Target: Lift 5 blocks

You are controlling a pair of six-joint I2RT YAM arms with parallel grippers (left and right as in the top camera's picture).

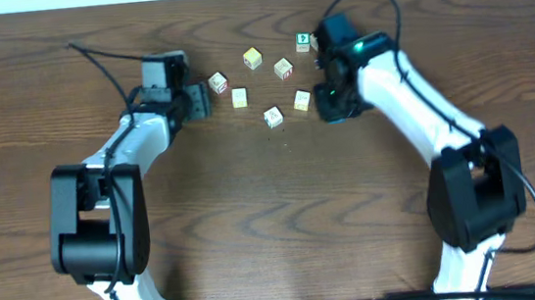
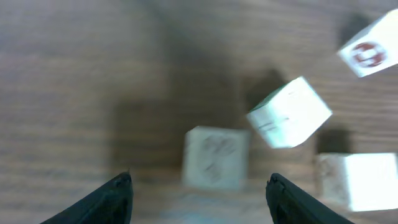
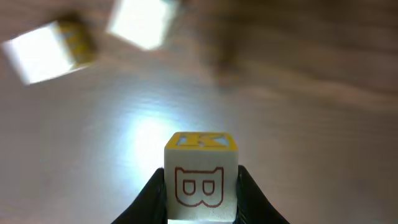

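Blocks [image 1: 283, 68] lie scattered on the wooden table [image 1: 274, 218] between the two arms, loosely grouped toward its far edge and apart from one another. We see the right gripper [image 3: 201, 175] clamped narrow on a lettered block [image 3: 200, 186], a finger pressed to each side. This block shows a red B on the face toward the camera and a yellow-edged K on top. The wood beneath it is blurred in the right wrist view, and the block hangs above the table. From overhead, the right gripper sits just right of the cluster, with a green-faced cube [image 1: 304, 41] near its far side. The left gripper [image 1: 201, 99] is at the cluster's left end, its jaws spread wide and holding nothing. In the left wrist view a pale block [image 2: 214, 155] with faint grey marks lies just ahead of the gap between the fingers [image 2: 118, 196], touching neither, and more of the blocks sit beyond it to the right.
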